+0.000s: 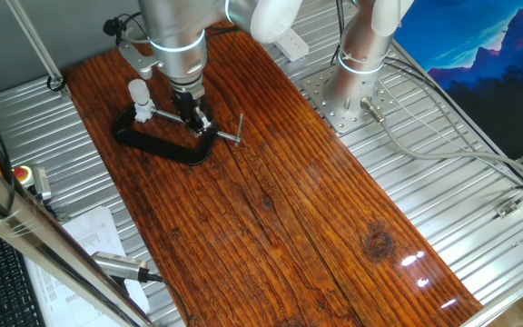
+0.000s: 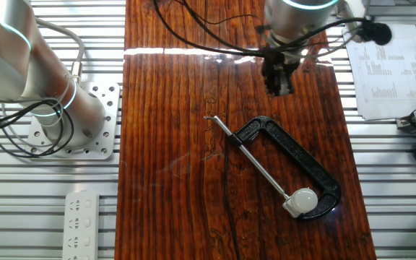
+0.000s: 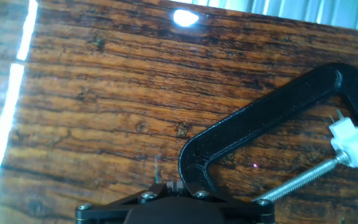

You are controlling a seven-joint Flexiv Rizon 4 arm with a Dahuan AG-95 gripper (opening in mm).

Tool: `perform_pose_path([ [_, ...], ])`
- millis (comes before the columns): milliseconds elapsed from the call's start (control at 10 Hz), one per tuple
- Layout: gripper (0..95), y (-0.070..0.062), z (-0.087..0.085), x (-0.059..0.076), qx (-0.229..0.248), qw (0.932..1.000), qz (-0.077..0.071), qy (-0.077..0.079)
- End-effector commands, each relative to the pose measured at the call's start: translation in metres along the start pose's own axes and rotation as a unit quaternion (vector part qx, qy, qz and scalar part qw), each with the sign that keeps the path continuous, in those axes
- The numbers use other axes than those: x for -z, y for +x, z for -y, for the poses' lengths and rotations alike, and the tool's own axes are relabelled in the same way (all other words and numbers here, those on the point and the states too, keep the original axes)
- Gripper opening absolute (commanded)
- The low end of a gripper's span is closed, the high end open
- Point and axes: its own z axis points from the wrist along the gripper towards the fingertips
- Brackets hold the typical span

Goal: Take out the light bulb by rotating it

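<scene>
The light bulb (image 1: 138, 90) is small and frosted white. It stands upright in a white socket held at one end of the black C-clamp (image 1: 160, 143), which lies flat on the wooden board. In the other fixed view the bulb (image 2: 304, 198) is at the clamp's (image 2: 316, 167) near right end. My gripper (image 1: 193, 118) hovers over the clamp's other end, beside its steel screw rod (image 2: 258, 166) and clear of the bulb. Its fingers are together and hold nothing. In the hand view the socket end (image 3: 356, 144) is at the right edge and the fingertips (image 3: 174, 185) at the bottom.
The wooden board (image 1: 271, 218) lies on a ribbed metal table. The arm's base (image 2: 63, 115) stands beside the board, with cables around it. A white power strip (image 2: 81, 217) lies nearby. Papers (image 2: 392, 76) and a red stop button (image 1: 24, 173) are off the board.
</scene>
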Motion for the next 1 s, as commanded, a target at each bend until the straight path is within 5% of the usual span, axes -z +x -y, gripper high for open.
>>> perform_pose_path([
  [100, 0.0, -0.009, 0.011, 0.004, 0.01, 0.9999, -0.005, 0.0],
  [900, 0.0, -0.038, 0.069, 0.005, 0.066, 0.9978, -0.01, 0.001],
  [1000, 0.0, -0.043, 0.076, 0.007, 0.083, 0.9964, -0.02, 0.0],
])
